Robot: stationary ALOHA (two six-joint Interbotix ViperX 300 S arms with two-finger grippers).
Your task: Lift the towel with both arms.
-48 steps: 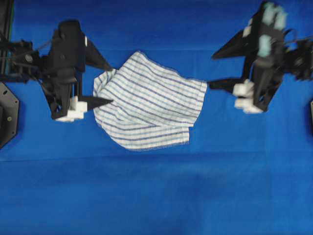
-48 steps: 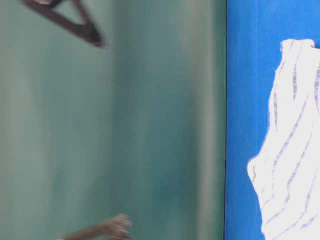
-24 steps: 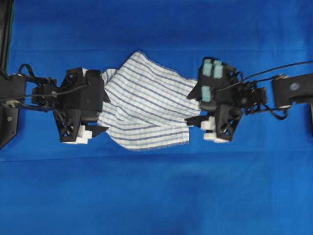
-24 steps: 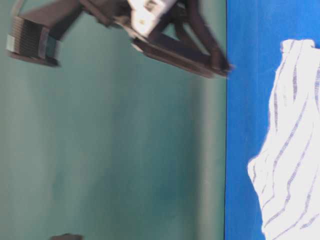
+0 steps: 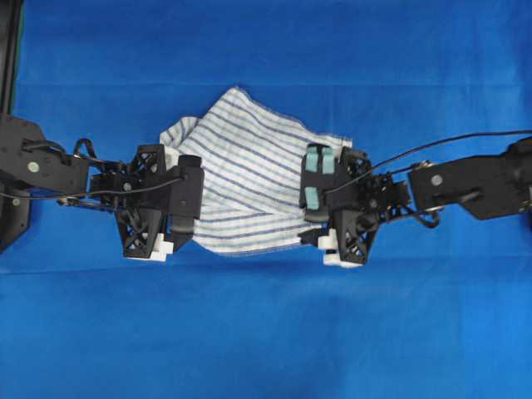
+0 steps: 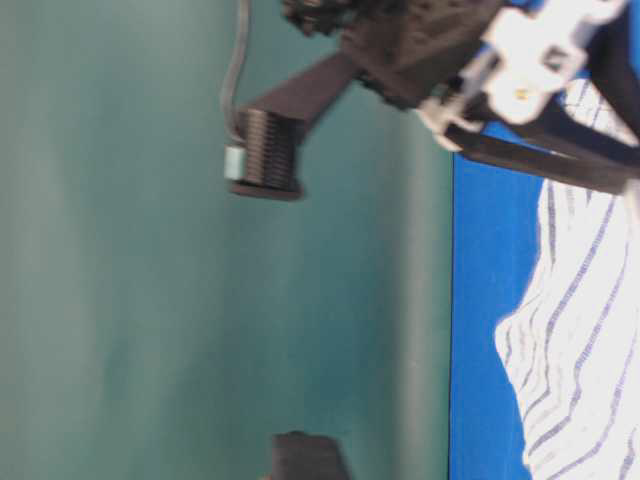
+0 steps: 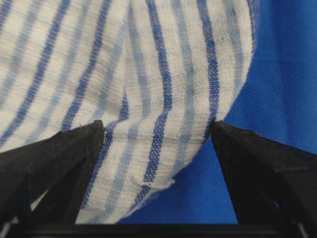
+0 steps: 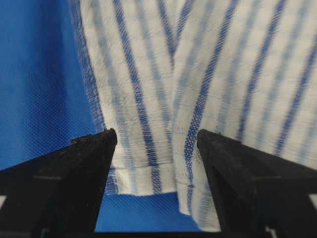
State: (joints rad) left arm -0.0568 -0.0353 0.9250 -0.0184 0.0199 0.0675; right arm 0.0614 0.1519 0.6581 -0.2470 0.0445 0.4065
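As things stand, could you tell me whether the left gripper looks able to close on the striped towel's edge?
Probably yes. The left gripper is open, with the striped towel edge lying between its fingers on the blue cloth, and nothing blocks it.

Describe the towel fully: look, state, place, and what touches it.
The towel is soft white woven cloth with thin blue and grey stripes, crumpled and folded over itself, lying flat on the blue cloth. The open left hand straddles its left edge, and the open right hand straddles its right edge. Neither grips it yet.
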